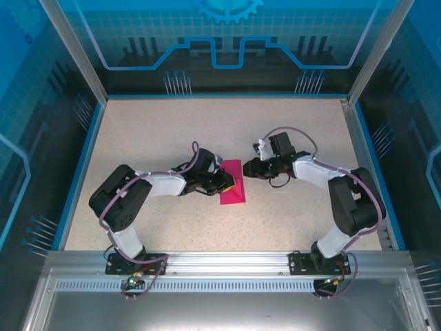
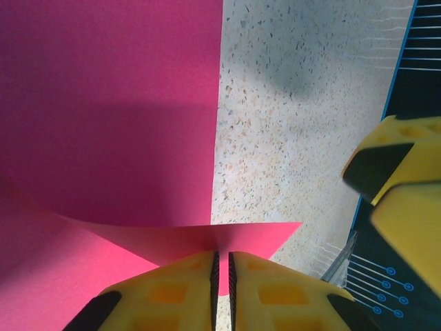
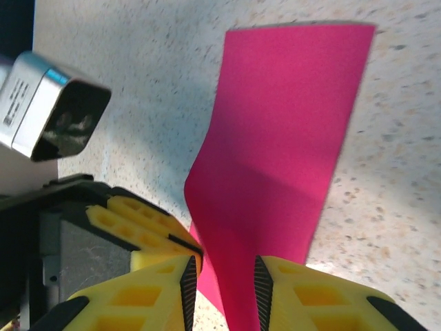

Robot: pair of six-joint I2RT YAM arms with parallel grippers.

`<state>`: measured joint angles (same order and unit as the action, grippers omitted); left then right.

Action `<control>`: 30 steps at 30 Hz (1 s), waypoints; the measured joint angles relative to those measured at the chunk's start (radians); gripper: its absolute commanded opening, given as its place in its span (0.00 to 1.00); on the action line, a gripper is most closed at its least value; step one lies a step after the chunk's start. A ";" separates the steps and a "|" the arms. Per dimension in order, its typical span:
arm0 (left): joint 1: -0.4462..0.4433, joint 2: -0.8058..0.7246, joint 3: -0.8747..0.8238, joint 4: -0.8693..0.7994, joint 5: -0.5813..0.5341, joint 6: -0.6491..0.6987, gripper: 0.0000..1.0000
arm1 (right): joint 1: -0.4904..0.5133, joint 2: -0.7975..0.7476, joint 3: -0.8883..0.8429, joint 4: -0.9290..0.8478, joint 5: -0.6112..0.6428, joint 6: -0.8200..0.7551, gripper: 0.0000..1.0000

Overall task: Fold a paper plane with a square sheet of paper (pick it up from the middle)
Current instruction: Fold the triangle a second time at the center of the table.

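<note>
The magenta-pink sheet of paper (image 1: pixel 233 187) lies mid-table, partly folded, with one flap lifted off the flat part. My left gripper (image 1: pixel 226 181) is shut on the lifted flap's edge; in the left wrist view its gripper (image 2: pixel 222 276) pinches the pink paper (image 2: pixel 110 103) in a thin slit between the pads. My right gripper (image 1: pixel 248 169) faces it from the right. In the right wrist view that gripper (image 3: pixel 225 289) stands part open, short of the raised paper (image 3: pixel 289 110), which shows beyond its pads. No finished plane shape shows.
The speckled table (image 1: pixel 207 131) has blue walls (image 1: pixel 81 165) on the left, back and right. A metal rail (image 1: pixel 220 265) runs along the near edge. The two grippers sit close together, the left one's fingers (image 3: pixel 141 227) beside the right jaws.
</note>
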<state>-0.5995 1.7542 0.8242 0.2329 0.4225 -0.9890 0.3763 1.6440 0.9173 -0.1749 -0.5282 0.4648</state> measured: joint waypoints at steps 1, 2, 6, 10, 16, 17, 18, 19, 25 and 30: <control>0.000 0.000 0.000 0.000 0.000 0.000 0.16 | 0.011 0.008 0.002 0.000 -0.004 -0.011 0.30; 0.000 0.000 0.000 0.000 0.000 0.000 0.16 | 0.019 0.018 0.005 0.000 -0.007 -0.016 0.30; 0.000 0.000 0.000 -0.002 0.000 0.000 0.16 | 0.048 0.069 0.010 0.003 -0.021 -0.032 0.29; 0.000 0.000 0.000 -0.003 0.000 0.000 0.15 | 0.058 0.095 0.010 0.003 -0.027 -0.039 0.26; 0.000 0.000 0.000 -0.003 0.000 0.000 0.15 | 0.058 0.095 0.010 0.013 -0.026 -0.040 0.24; 0.000 0.000 0.000 -0.003 0.000 0.000 0.15 | 0.058 0.095 0.010 0.013 -0.026 -0.040 0.24; 0.000 0.000 0.000 -0.003 0.000 0.000 0.15 | 0.058 0.094 0.009 0.015 -0.026 -0.040 0.23; 0.000 0.000 0.000 -0.003 0.000 0.000 0.15 | 0.057 0.092 0.007 0.019 -0.026 -0.040 0.22; 0.000 0.003 0.000 -0.004 0.000 0.000 0.15 | 0.055 0.071 -0.005 0.027 -0.014 -0.036 0.17; 0.000 0.014 0.000 -0.010 0.000 0.000 0.15 | 0.055 0.070 -0.005 0.034 -0.005 -0.036 0.09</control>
<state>-0.5999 1.7683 0.8242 0.2226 0.4229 -0.9886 0.4313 1.7142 0.9119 -0.1413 -0.5327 0.4290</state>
